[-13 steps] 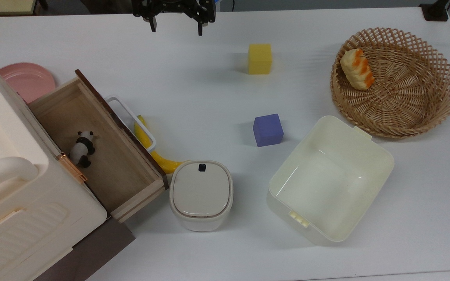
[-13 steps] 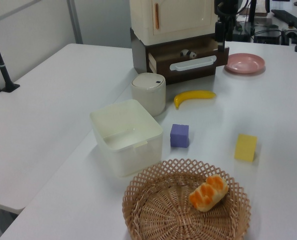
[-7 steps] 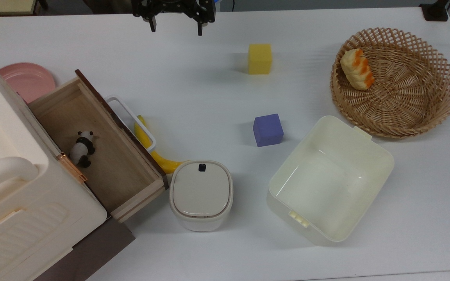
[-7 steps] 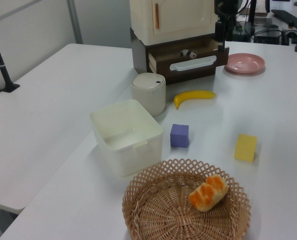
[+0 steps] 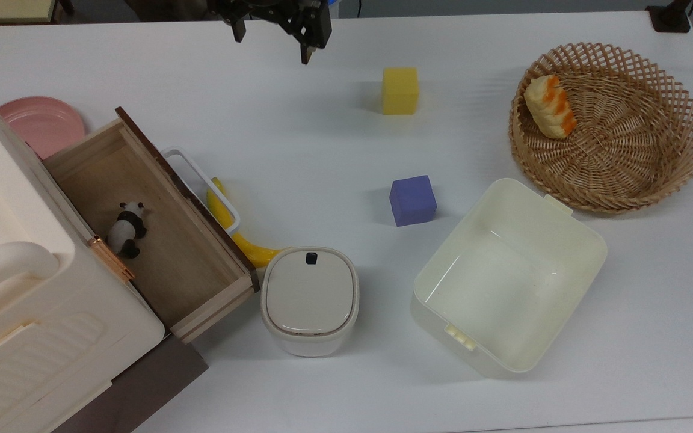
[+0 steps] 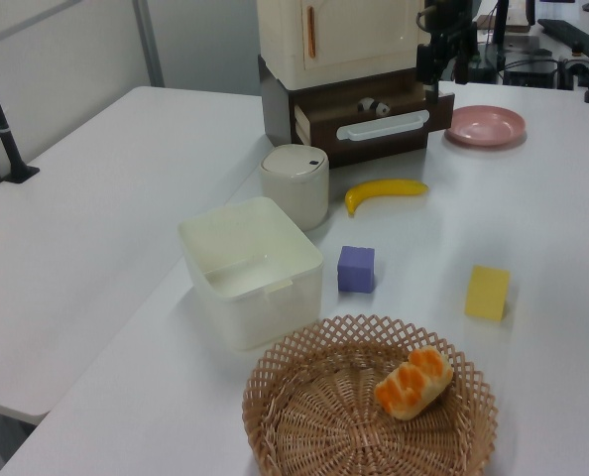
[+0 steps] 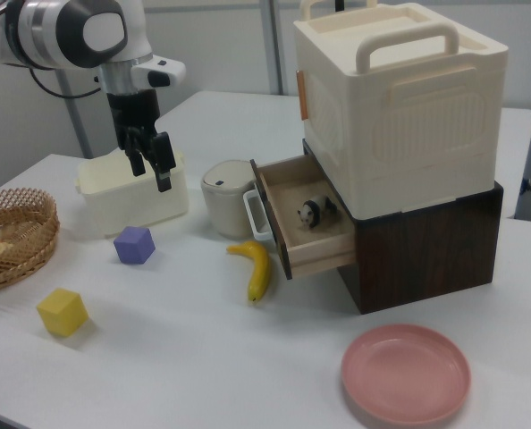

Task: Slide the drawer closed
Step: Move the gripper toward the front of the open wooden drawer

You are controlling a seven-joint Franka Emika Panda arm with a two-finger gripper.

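So my gripper [image 5: 271, 42] is hanging up in the air with the fingers spread apart and nothing between them, well off from everything that matters. In the right view it's at [image 7: 149, 159], pointing down over the table.

Working outward from it: the closest thing in the top view is the yellow block [image 5: 400, 90], off to the top view's right of my fingers and not in my way. The purple block [image 5: 412, 200] is further out on that same side. Neither sits on the line I care about.

The thing I actually need is the drawer [image 5: 142, 228], and it's well apart from me, down and toward the top view's left. It's pulled most of the way out of the cream cabinet [image 5: 15, 282], with a little panda figure [image 5: 127, 228] sitting inside. The dark front panel with the white loop handle [image 5: 202, 186] faces roughly toward my side, so that face is what I'd reach first.

Key bit: the front panel runs diagonally in the top view, so I reckon the push has to go square to it, toward the cabinet, not straight along the table edge.

There's a banana [image 5: 235, 228] lying just beside the handle and a lidded white bin [image 5: 309, 299] near the drawer's corner. I'd guess coming in above the banana is safest.
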